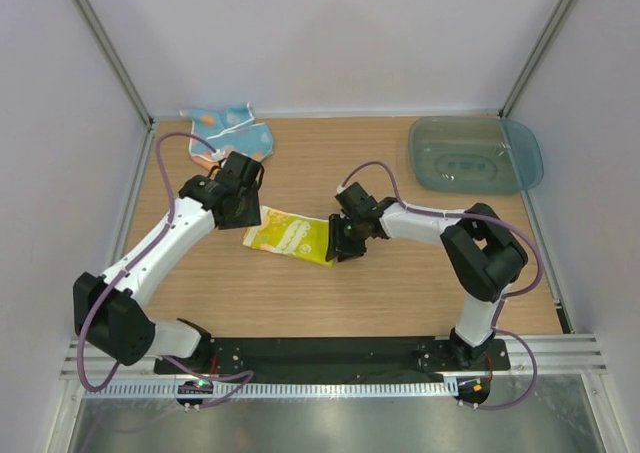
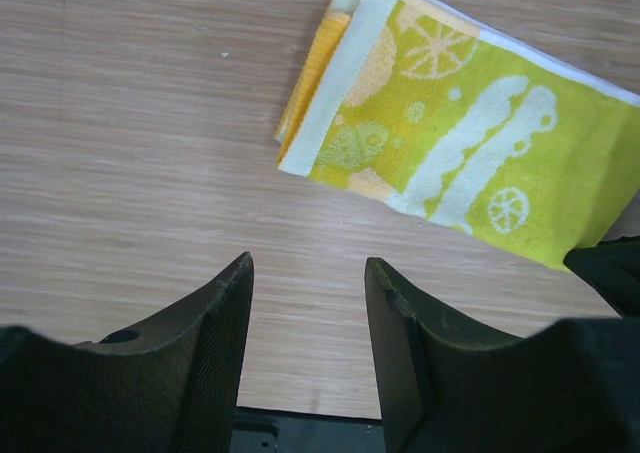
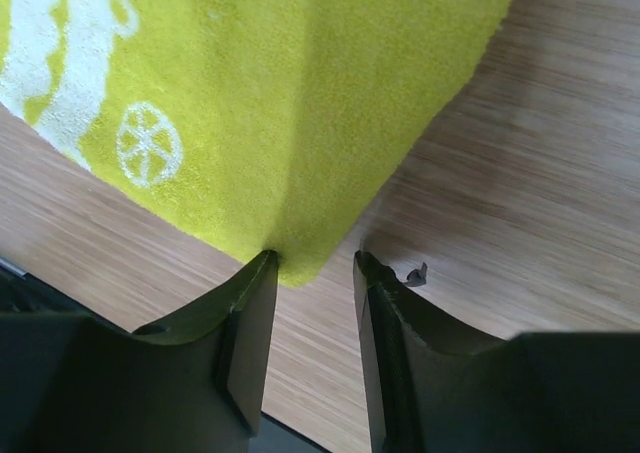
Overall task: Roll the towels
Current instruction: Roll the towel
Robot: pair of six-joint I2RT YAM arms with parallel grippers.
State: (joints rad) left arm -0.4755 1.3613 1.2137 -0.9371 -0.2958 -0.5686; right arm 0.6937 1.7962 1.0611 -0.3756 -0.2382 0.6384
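Note:
A folded yellow-green towel (image 1: 290, 236) with white lemon prints lies flat mid-table. It also shows in the left wrist view (image 2: 470, 133) and the right wrist view (image 3: 270, 103). A blue patterned towel (image 1: 232, 133) lies crumpled at the back left. My left gripper (image 1: 245, 208) is open and empty, hovering just off the yellow towel's left end, with bare wood between its fingers (image 2: 308, 273). My right gripper (image 1: 342, 245) is open at the towel's right end. The towel's near corner sits at its fingertips (image 3: 315, 263), the left fingertip touching the cloth.
A translucent teal tray (image 1: 475, 153) sits at the back right. White enclosure walls bound the table on three sides. The black base rail (image 1: 330, 353) runs along the near edge. The right gripper's black body shows at the edge of the left wrist view (image 2: 610, 268).

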